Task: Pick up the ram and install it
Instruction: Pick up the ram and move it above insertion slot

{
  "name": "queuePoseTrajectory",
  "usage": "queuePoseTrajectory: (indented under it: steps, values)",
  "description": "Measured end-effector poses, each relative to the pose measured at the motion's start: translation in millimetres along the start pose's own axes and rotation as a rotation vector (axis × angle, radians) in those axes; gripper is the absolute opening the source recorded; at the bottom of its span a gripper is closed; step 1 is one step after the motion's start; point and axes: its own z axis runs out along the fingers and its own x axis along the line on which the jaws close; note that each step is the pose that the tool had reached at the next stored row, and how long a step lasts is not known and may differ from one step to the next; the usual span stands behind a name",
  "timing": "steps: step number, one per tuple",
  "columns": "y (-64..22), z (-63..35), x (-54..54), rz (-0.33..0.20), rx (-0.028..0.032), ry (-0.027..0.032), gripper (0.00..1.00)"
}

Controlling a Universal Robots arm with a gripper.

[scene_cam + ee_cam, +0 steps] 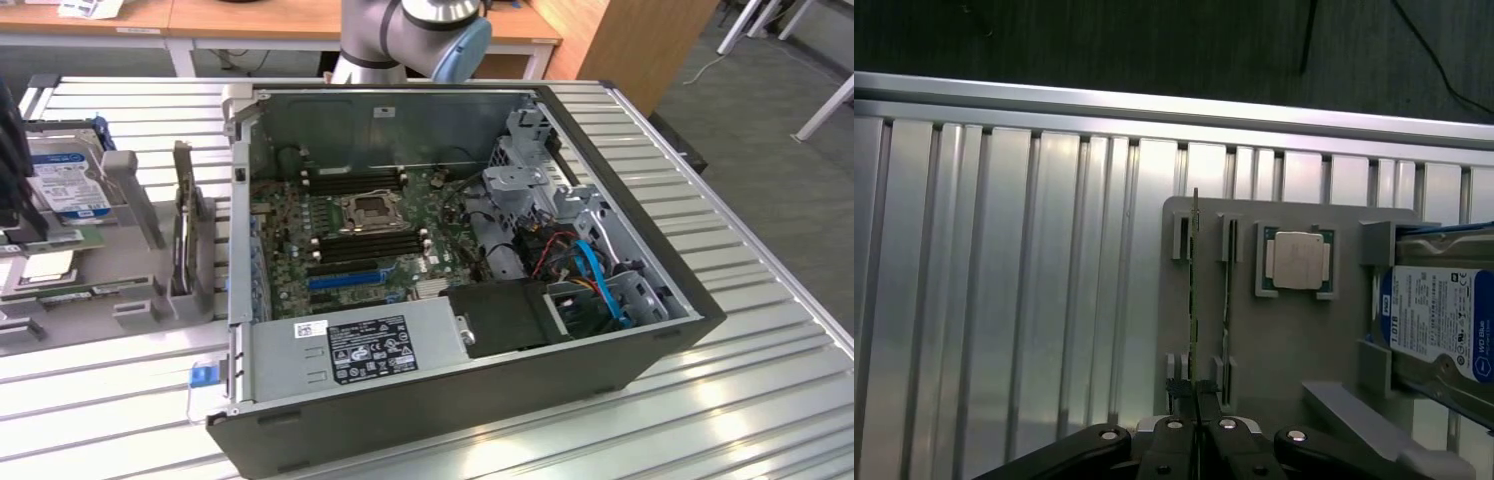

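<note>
**While the dark metal computer case (pixel 441 420) lies open on the table (pixel 747 400), the black-fingered gripper (pixel 1195 400) pinches the ram (pixel 1194 290), a long thin green circuit-board stick**

Seen from the exterior view, the case lies on its side on the ribbed aluminium table, with its green motherboard (pixel 287 250) exposed. Long black plastic memory slots (pixel 367 245) flank the square metal processor socket (pixel 367 210). A grey power-supply box with a black label (pixel 360 345) fills the near end of the case. The grey arm with a blue cap (pixel 420 30) rises behind the case. At the exterior view's left, a silver hard drive with a blue-and-white label (pixel 67 185) stands in a grey plastic holder (pixel 134 210).

From the wrist view, the ram shows edge-on above the flat grey holder, in line with the holder's small end brackets. The gripper's fingers (pixel 1181 398) are pressed against both faces of the ram at its near end. Whether the ram rests in the brackets or is raised cannot be told. A second green stick (pixel 1226 290) stands just beside it, between it and a square silver processor chip (pixel 1297 260).
</note>
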Motion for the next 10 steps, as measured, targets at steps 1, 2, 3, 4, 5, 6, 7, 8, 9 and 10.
queuePoseTrajectory:
  steps: [1,2,3,4,5,6,7,8,9,10]
  values:
    - [0.1,-1.2,0.0,0.000,0.0000,0.0000,0.12]
    - [0.1,-2.5,0.0,0.000,0.0000,0.0000,0.12]
    - [0.2,-3.6,-0.1,0.000,0.0001,0.0000,0.12]
    - [0.2,-4.7,-0.1,0.000,0.0001,-0.0001,0.12]
    - [0.3,-5.9,-0.1,0.000,0.0000,0.0000,0.12]
    - [0.3,-7.1,-0.1,0.000,0.0000,0.0000,0.12]
    - [0.4,-8.2,-0.2,0.000,0.0000,0.0000,0.12]
    - [0.4,-9.4,-0.2,0.000,0.0000,0.0000,0.12]
    - [0.5,-10.6,-0.2,0.000,0.0000,0.0000,0.12]
    - [0.5,-11.7,-0.2,0.000,0.0000,0.0000,0.12]
